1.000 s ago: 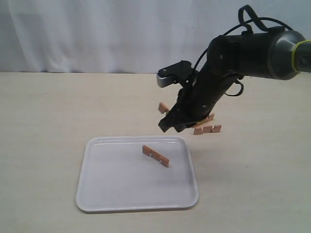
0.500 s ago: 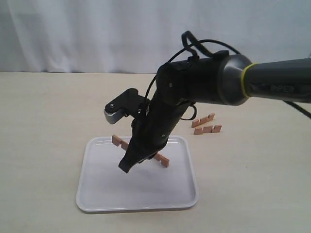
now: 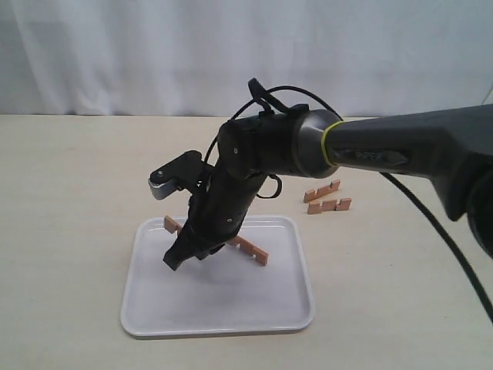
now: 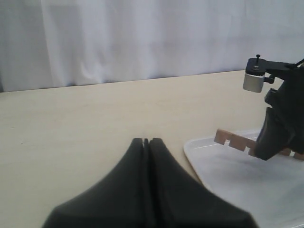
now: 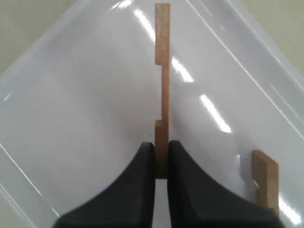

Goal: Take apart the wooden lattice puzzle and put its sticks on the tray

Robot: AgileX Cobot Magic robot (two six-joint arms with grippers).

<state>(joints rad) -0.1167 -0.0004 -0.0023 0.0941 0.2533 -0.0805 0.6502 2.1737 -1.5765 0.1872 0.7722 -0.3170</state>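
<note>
Beige table (image 3: 77,169) | right gripper (image 5: 161,146) clamped on notched light-brown stick (image 5: 163,85) over white tray (image 3: 231,297) | left gripper (image 4: 146,142) pressed together

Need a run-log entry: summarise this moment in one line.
right claw: shut on notched light-brown wooden stick, above white rectangular plastic tray | tray: one stick inside | beige table: two sticks | left claw: shut, empty

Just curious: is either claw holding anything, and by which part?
The right gripper pinches one notched stick by its end, over the tray; the left gripper holds nothing.

Glossy plastic tray (image 3: 219,307), matt wooden stick (image 5: 163,90)
</note>
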